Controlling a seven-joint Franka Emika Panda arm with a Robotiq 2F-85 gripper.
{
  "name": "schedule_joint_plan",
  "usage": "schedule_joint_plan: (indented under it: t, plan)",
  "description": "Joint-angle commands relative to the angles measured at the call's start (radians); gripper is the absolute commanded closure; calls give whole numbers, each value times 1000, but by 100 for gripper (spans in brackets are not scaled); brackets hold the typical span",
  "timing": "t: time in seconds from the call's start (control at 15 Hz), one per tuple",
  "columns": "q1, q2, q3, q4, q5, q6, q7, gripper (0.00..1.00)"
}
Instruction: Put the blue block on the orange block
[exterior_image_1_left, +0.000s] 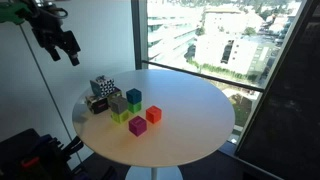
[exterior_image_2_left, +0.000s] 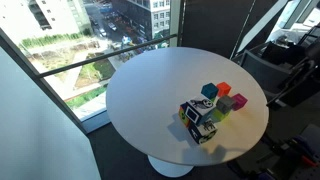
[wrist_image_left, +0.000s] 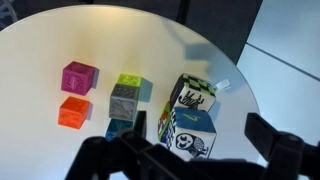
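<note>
The teal-blue block (exterior_image_1_left: 134, 96) sits on the round white table (exterior_image_1_left: 190, 120) in a cluster of cubes. The orange block (exterior_image_1_left: 153, 114) stands apart from it, next to a magenta cube (exterior_image_1_left: 137, 125). In the wrist view the blue block (wrist_image_left: 119, 129) is just below a grey cube (wrist_image_left: 125, 100), partly hidden by my left finger, and the orange block (wrist_image_left: 74, 112) lies to its left. My gripper (exterior_image_1_left: 62, 44) is open and empty, high above the table's edge. In the wrist view the gripper (wrist_image_left: 200, 135) shows spread fingers. Both blocks show in the other exterior view: blue block (exterior_image_2_left: 209, 90), orange block (exterior_image_2_left: 225, 88).
A yellow-green cube (wrist_image_left: 130, 83) touches the grey cube. Three larger patterned cubes (wrist_image_left: 190, 118) stand stacked beside the cluster, also in an exterior view (exterior_image_1_left: 100, 92). A big window with a railing (exterior_image_1_left: 200, 70) runs behind the table. The table edge is near the cubes.
</note>
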Motion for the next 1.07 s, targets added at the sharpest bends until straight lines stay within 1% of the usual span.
schedule_joint_plan:
  t: [0.0, 0.33, 0.67, 1.0]
  plan:
    - [2, 2, -2, -1, -2, -3, 2, 0]
    - [2, 11, -2, -2, -2, -3, 2, 0]
    - [-5, 56, 9, 44, -5, 8, 18, 0]
    - [-22, 133, 21, 102, -18, 27, 41, 0]
